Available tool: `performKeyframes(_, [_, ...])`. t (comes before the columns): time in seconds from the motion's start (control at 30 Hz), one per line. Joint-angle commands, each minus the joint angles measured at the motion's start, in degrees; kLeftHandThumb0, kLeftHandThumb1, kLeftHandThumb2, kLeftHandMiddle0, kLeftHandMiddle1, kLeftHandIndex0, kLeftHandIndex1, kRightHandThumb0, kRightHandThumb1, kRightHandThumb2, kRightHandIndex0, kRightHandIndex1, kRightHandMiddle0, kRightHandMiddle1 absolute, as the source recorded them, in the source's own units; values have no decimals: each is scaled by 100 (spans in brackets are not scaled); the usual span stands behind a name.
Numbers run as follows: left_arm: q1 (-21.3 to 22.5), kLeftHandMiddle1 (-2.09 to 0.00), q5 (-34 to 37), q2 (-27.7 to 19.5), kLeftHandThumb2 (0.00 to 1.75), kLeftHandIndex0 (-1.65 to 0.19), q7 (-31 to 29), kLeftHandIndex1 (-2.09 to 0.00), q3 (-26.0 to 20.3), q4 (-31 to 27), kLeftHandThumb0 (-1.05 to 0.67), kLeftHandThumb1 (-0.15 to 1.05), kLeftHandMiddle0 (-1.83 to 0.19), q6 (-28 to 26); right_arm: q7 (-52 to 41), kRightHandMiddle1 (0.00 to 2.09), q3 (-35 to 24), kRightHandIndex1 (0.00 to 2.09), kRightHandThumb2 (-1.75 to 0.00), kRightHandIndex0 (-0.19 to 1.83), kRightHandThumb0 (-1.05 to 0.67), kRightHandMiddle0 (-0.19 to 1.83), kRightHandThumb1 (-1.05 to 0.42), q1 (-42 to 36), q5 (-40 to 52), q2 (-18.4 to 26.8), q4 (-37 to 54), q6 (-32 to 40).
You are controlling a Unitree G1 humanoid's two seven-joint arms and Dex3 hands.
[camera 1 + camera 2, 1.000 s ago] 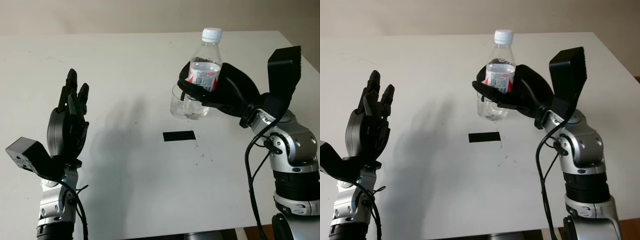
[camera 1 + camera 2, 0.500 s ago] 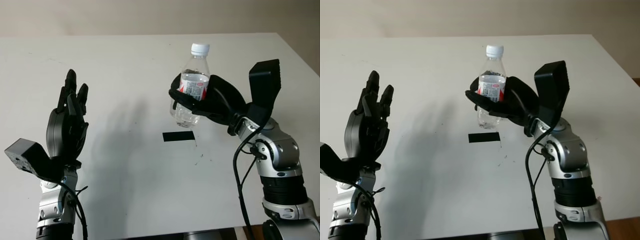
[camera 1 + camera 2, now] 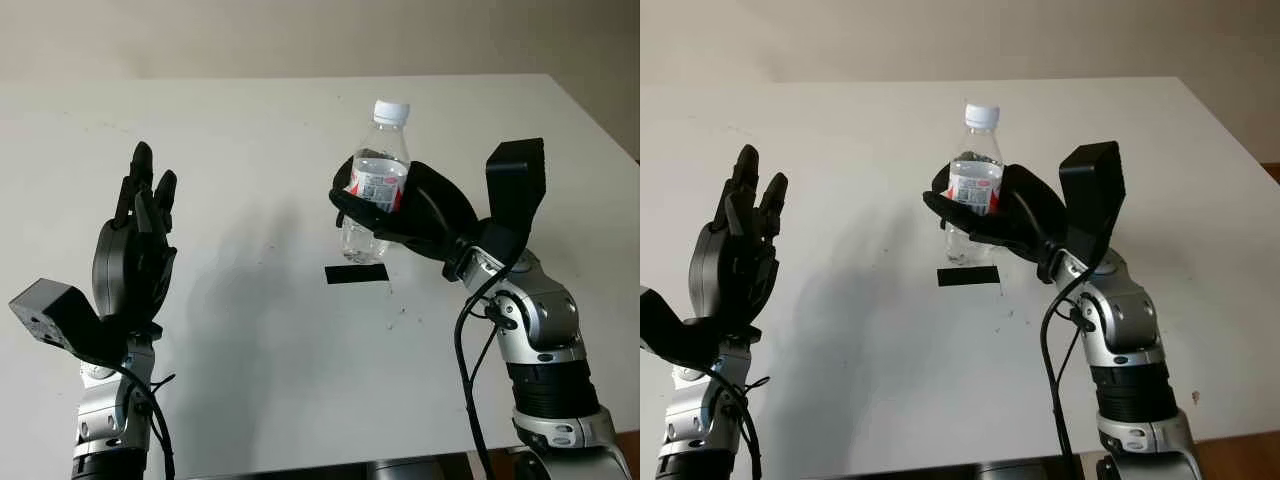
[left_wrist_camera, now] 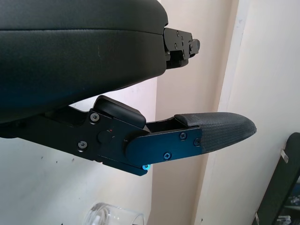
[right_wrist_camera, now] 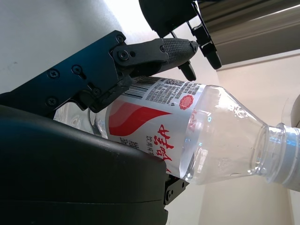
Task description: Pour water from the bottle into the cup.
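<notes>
A clear water bottle (image 3: 375,180) with a red and white label and a white cap (image 3: 391,112) is held upright above the middle of the white table (image 3: 300,380). My right hand (image 3: 372,212) is shut around its label; the right wrist view shows the fingers (image 5: 154,51) across the bottle (image 5: 187,131). The bottle's clear lower part (image 3: 358,240) hangs just above a black tape mark (image 3: 356,273). I cannot make out the cup behind it. A clear rounded rim (image 4: 112,217) shows in the left wrist view. My left hand (image 3: 140,235) is open, raised at the near left.
The table's right edge (image 3: 600,120) runs well to the right of my right arm. A beige wall (image 3: 300,35) stands behind the table's far edge. Bare tabletop lies between the two hands.
My right hand has carried the bottle left and lower, toward the black mark. The cup seen beside the bottle a second ago is now covered. The left hand has stayed put.
</notes>
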State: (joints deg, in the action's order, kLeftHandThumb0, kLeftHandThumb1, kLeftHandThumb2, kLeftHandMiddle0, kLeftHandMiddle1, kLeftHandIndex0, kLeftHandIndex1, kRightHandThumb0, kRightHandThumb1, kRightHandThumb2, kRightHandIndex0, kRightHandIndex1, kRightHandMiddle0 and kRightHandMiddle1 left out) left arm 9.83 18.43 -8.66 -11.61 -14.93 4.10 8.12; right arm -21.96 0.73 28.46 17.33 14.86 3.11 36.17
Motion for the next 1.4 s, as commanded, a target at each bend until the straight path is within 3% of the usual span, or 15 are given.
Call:
performKeyframes(0.0, [-14,-42,37,-3,58,1,-26,0,-16,-79,-85,105,19,4,-4,209,42,209,-55,183,-24,183,-105,-254,-55,-9,-198,76])
performKeyframes(1.37, [21,-46,23,10,58,-2,-12,0,-21,-29,-86,105,19,21,-107,209,149,209,-57,183,-21,183,-105,-129,-677,-43,-1004,-371])
